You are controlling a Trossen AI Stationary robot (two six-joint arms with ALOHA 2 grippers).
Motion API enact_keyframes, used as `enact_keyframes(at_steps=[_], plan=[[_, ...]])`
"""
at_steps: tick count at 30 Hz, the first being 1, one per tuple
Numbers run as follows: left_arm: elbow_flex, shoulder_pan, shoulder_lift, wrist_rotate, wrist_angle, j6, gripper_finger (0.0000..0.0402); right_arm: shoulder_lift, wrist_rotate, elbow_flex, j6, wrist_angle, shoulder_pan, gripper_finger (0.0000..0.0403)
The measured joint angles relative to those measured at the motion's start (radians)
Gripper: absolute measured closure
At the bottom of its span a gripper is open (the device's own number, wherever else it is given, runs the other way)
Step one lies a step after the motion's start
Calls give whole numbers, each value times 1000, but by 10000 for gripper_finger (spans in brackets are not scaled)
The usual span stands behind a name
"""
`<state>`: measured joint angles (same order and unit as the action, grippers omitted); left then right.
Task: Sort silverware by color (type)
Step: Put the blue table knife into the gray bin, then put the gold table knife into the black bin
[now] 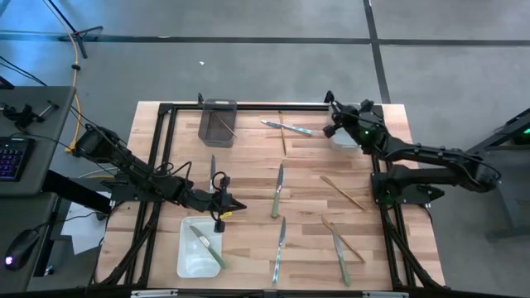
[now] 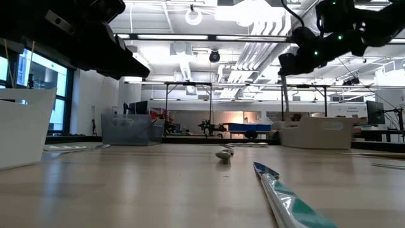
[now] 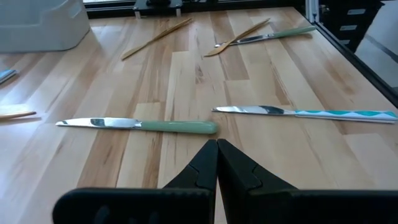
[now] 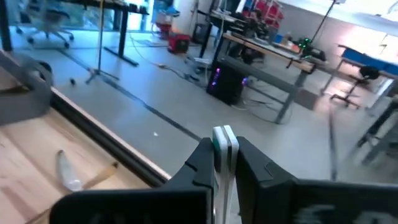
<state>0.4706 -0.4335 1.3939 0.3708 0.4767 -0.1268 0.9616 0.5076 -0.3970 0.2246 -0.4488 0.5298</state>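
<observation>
My right gripper (image 1: pixel 331 112) is raised over the table's far right, above a white bin (image 1: pixel 346 139), and is shut on a pale silvery utensil (image 4: pixel 224 142). My left gripper (image 1: pixel 238 204) is shut and empty, low over the table beside another white bin (image 1: pixel 186 258) that holds a green-handled knife (image 1: pixel 207 246). Just past its fingertips (image 3: pixel 217 149) lie a green-handled knife (image 3: pixel 140 125) and a teal-patterned knife (image 3: pixel 311 114), flat on the wood. More knives (image 1: pixel 277 192) and brown sticks (image 1: pixel 344 193) lie scattered on the table. My right gripper pinches the pale utensil between its two fingers. The utensil's end (image 4: pixel 224 134) shows, sticking out past the fingertips. The utensil is lifted clear of the table. A long part of it hangs down below the fingers.
A grey bin (image 1: pixel 217 122) with a brown stick in it stands at the far left. A knife crossed with a brown stick (image 1: pixel 284 128) lies at the far middle. More utensils (image 1: pixel 339 248) lie near the front right. A black frame (image 1: pixel 166 108) borders the table.
</observation>
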Motion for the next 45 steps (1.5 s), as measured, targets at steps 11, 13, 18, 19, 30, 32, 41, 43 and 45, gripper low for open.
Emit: enact_keyframes(at_steps=[11, 13, 18, 19, 30, 32, 41, 43, 45], plan=[[0, 1, 0, 1, -1, 4, 401, 3, 135, 21, -206, -174, -46, 397], [0, 1, 0, 1, -1, 1, 401, 16, 202, 21, -288, -163, -57, 397], [0, 1, 0, 1, -1, -2, 401, 70, 369, 21, -462, -136, -82, 397], [0, 0, 0, 1, -1, -2, 402, 82, 396, 21, -495, -130, -86, 397], [0, 0, 0, 0, -1, -1, 401, 153, 486, 21, -701, -43, -94, 323], [0, 0, 0, 1, -1, -1, 401, 151, 487, 21, -717, -25, -94, 302], [0, 1, 0, 4, -1, -1, 402, 121, 414, 21, -691, 62, -95, 243], [0, 1, 0, 4, -1, -1, 402, 103, 397, 20, -684, 88, -101, 239], [0, 1, 0, 4, -1, -1, 401, 81, 385, 20, -640, 104, -111, 240]])
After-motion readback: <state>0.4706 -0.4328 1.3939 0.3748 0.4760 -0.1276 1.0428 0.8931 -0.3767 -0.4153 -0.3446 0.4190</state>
